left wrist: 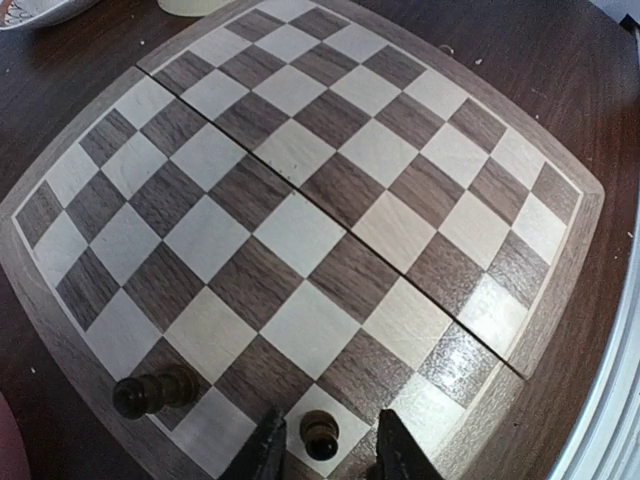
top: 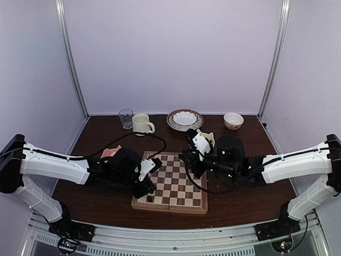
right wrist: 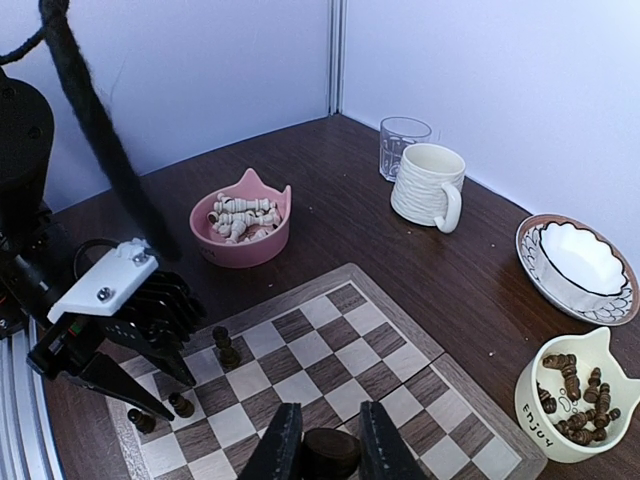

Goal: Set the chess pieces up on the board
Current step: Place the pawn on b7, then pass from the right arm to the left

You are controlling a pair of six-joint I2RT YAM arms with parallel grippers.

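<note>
White walls close in a dark brown table (top: 250, 181), the board (left wrist: 300, 235) at its middle. Behind it stand a glass (right wrist: 403, 145), a mug (right wrist: 428, 187) and a plate (right wrist: 530, 245) holding a bowl. A pink bowl (right wrist: 240, 245) of cream pieces and a cream bowl (right wrist: 560, 435) of dark pieces sit just beside its far corners. The left gripper (left wrist: 328, 425) has its jaws apart around a dark pawn (left wrist: 320, 437) near the board's corner, not touching it. Another dark piece (left wrist: 150, 390) is on an edge square close by. The right gripper (right wrist: 328, 420) is clamped on a dark chess piece (right wrist: 330, 455) above the board. Open squares lie between the two grippers
</note>
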